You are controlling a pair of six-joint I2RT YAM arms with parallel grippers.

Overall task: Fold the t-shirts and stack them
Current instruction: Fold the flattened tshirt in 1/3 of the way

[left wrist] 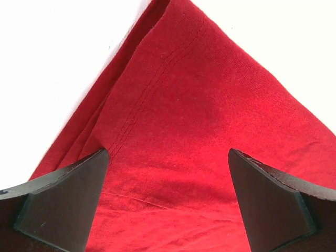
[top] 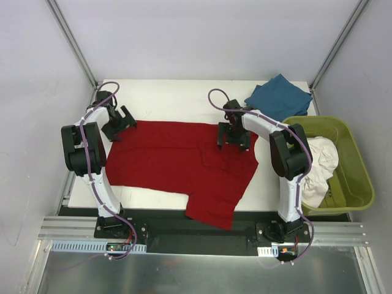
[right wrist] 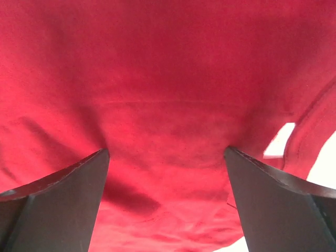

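Red shirt (top: 177,156) lies spread flat under both my grippers, its stitched corner below my left gripper (left wrist: 168,157) and plain cloth below my right gripper (right wrist: 165,155). Both stand wide open, holding nothing. Whether my fingertips touch the cloth is hard to make out.

The white bench (top: 165,98) carries a deep red t-shirt (top: 165,159) spread flat across its middle, with one part hanging over the near edge. A folded teal-blue t-shirt (top: 278,97) lies at the far right corner. An olive-green tub (top: 358,174) stands near it at the right edge.
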